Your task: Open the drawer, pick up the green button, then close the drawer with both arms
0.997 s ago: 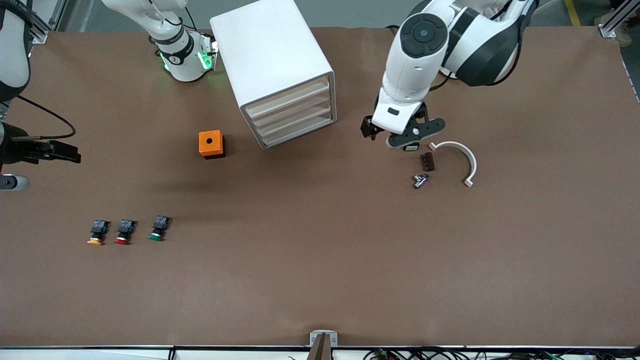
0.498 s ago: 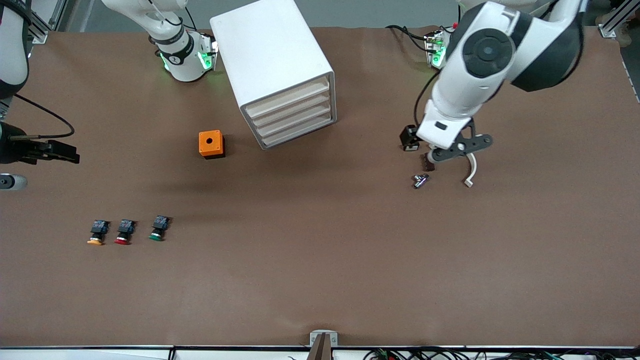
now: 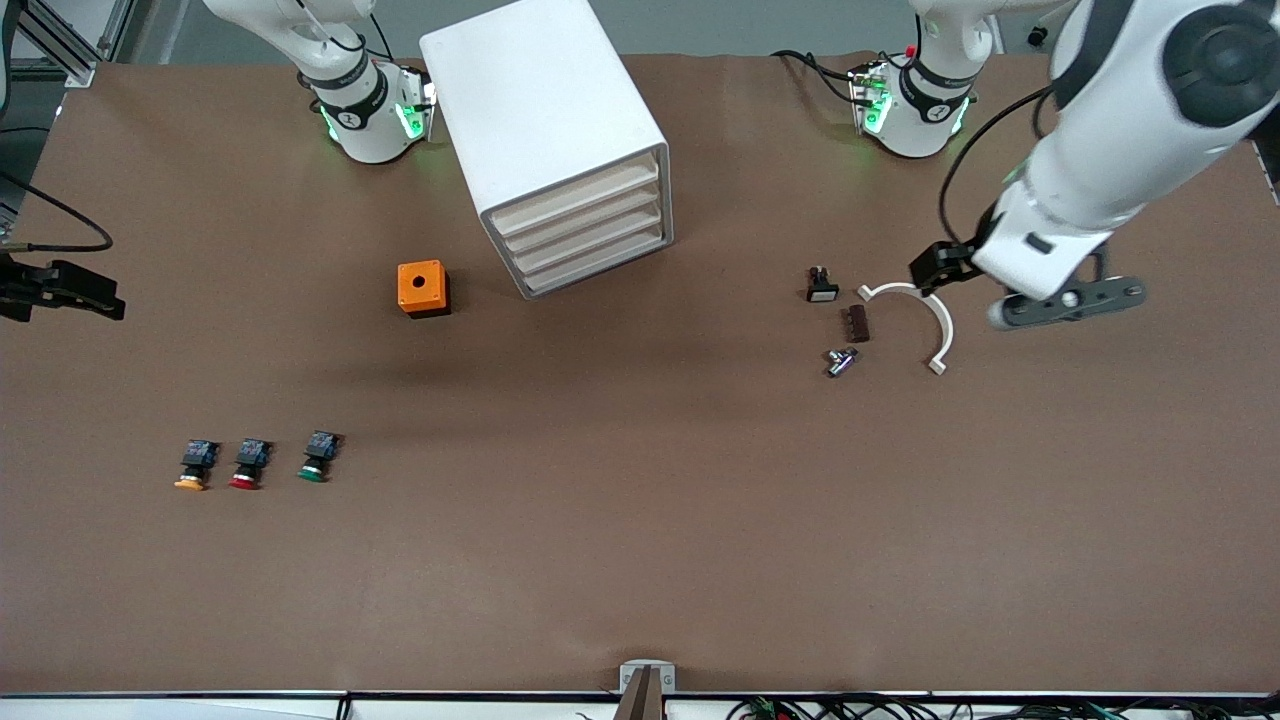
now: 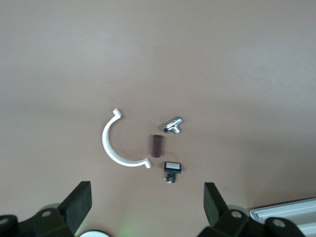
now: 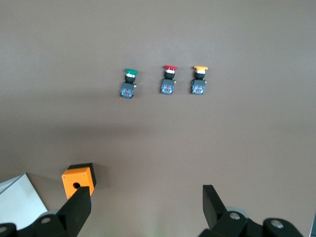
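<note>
The white cabinet [image 3: 545,120] stands between the two arm bases. Its lowest drawer [image 3: 600,262] is pushed in flush, like the ones above it. The green-capped button [image 3: 316,458] lies on the bare table near the right arm's end, last in a row of three, and shows in the right wrist view [image 5: 129,81]. My left gripper [image 3: 1068,302] hangs open and empty over the table at the left arm's end, beside a white half-ring. My right gripper [image 3: 60,290] is open and empty over the table's edge at the right arm's end. Its fingers [image 5: 79,207] frame bare table.
An orange box [image 3: 421,288] with a hole on top sits beside the cabinet. A red-capped button [image 3: 248,465] and an orange-capped one [image 3: 195,467] lie next to the green one. A white half-ring [image 3: 925,315], a brown block [image 3: 856,323], a metal fitting [image 3: 840,360] and a small black switch [image 3: 821,285] lie together.
My left arm has swung away from the cabinet toward its own end of the table, uncovering the small black switch. My right gripper has drifted a little farther out over the table's edge.
</note>
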`<act>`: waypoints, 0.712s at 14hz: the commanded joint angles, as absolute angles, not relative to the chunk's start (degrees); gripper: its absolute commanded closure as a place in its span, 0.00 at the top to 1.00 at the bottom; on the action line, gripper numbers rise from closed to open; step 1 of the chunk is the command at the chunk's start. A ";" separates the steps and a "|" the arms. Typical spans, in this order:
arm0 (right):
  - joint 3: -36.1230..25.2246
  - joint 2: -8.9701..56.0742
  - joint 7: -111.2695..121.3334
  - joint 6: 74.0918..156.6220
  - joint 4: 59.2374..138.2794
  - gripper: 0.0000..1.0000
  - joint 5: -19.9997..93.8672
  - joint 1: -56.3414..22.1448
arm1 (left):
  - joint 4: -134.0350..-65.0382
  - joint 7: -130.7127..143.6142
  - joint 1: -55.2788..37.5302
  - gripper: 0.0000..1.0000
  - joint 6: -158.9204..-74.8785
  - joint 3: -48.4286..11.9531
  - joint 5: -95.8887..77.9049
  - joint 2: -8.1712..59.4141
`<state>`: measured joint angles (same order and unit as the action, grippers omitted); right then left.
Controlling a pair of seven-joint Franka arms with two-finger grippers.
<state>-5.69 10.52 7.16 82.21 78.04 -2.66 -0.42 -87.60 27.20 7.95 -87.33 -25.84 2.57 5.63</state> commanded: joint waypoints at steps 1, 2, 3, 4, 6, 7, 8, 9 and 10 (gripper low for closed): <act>-5.36 10.46 7.29 77.18 73.41 1.00 -3.16 -0.44 | -83.42 25.23 9.05 1.00 -81.23 -25.93 3.08 5.36; -5.45 10.46 7.64 75.08 72.08 1.00 -3.34 -0.27 | -82.80 24.88 9.49 1.00 -79.73 -25.93 3.08 5.10; -5.62 10.46 7.73 74.36 71.72 1.00 -3.25 -0.18 | -82.79 24.61 10.36 1.00 -78.85 -25.93 3.08 3.71; -5.71 10.28 7.73 74.27 71.72 1.00 -2.73 0.09 | -82.97 23.83 10.63 1.00 -78.58 -26.10 3.08 2.65; -5.71 8.54 7.73 74.27 72.59 1.00 -2.29 0.53 | -82.79 20.06 10.72 1.00 -77.87 -26.10 2.90 2.02; -5.80 8.26 7.82 74.18 73.21 1.00 -2.29 0.61 | -82.79 19.69 10.72 1.00 -77.87 -26.10 2.90 2.02; -5.80 7.91 7.74 73.74 74.26 1.00 -2.29 1.31 | -82.79 19.69 11.07 1.00 -78.22 -26.19 2.90 1.93; -5.63 7.74 7.65 73.65 74.53 1.00 -2.20 1.93 | -82.88 19.69 12.55 1.00 -78.66 -26.71 2.64 1.32; -5.71 7.39 7.65 73.74 74.79 1.00 -1.24 2.11 | -83.23 19.69 12.05 1.00 -79.36 -26.37 2.20 1.06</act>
